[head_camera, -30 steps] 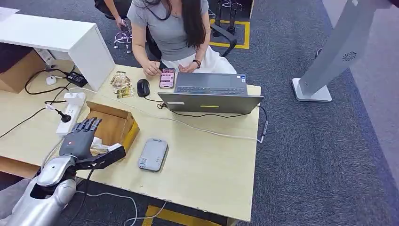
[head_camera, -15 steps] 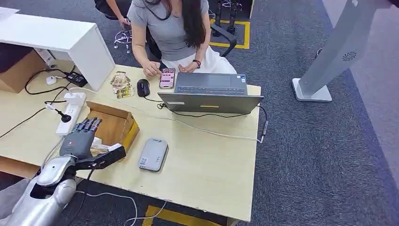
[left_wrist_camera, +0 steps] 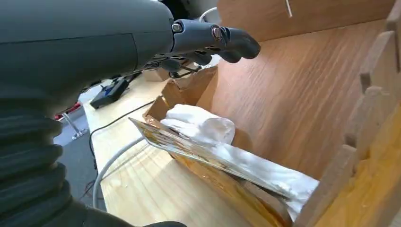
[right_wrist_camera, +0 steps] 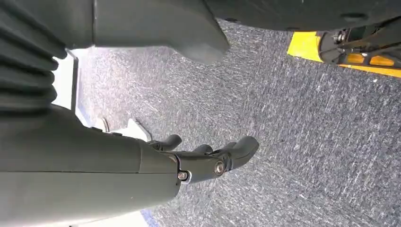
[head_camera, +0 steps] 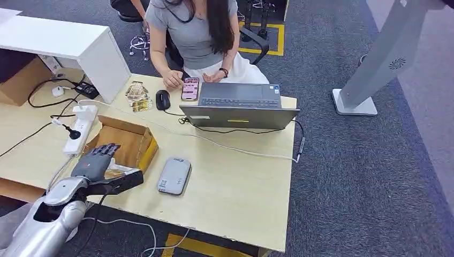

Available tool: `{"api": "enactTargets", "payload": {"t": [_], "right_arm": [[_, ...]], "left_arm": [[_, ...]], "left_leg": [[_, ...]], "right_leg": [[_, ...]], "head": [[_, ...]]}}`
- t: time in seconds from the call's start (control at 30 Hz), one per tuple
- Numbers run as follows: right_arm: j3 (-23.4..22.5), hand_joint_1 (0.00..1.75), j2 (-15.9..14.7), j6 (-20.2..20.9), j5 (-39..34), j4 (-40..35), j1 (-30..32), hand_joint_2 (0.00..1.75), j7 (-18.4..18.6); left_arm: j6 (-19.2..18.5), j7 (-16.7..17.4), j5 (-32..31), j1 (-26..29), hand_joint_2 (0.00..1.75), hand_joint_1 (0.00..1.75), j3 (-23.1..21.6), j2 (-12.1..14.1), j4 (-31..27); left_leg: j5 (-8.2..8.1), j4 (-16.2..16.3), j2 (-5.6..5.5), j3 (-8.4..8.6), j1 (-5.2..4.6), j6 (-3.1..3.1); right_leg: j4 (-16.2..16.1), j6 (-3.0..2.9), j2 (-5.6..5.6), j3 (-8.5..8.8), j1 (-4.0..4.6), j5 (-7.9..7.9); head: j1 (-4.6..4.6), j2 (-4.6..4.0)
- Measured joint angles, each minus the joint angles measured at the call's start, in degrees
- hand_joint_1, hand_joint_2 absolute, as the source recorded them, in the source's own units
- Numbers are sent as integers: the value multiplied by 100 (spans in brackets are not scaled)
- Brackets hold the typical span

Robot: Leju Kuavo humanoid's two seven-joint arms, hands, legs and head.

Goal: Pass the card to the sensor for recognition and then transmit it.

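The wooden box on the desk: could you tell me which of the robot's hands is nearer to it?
Left. The left hand reaches over the wooden box, above the card inside it. The right hand hangs over the carpet, away from the desk.

Bright even light, soft shadows

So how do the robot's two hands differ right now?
The left hand reaches over the wooden box on the table, above a card lying on white packing there; the right hand hangs over grey carpet. The left hand's fingers stretch forward; the right hand's do too. Both hold nothing.
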Motion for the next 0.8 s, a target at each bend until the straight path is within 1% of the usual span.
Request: {"api": "enactTargets", "payload": {"t": [0.47, 0.5, 0.53, 0.7, 0.8], "right_arm": [[0, 0, -11, 7, -2, 0, -7, 175, 9], [0, 0, -11, 7, -2, 0, -7, 175, 9], [0, 0, -11, 7, -2, 0, -7, 175, 9], [2, 0, -11, 7, -4, 0, -6, 175, 9], [0, 0, -11, 7, -4, 0, -7, 175, 9]], "left_arm": [[4, 66, 66, -18, 175, 0, -66, 63, 35], [4, 65, 66, -22, 175, 7, -68, 63, 42], [9, 66, 68, -24, 175, 175, -72, 63, 46], [240, 24, 94, -24, 175, 175, -75, 61, 48], [306, -7, 116, -23, 175, 175, -75, 59, 48]], "left_leg": [[0, 0, 1, 0, 0, 0], [0, 0, 1, 0, 0, 0], [0, 0, 0, 0, 0, 0], [0, 0, 1, 0, 0, 0], [0, 0, 0, 0, 0, 0]], "right_leg": [[0, 0, 0, 1, 0, 0], [0, -1, 0, 0, 0, 0], [0, -1, 0, 1, 0, 0], [0, -1, 0, 1, 0, 1], [0, -1, 0, 1, 0, 1]], "head": [[0, 0], [0, 0], [0, 0], [0, 0], [0, 0]]}}
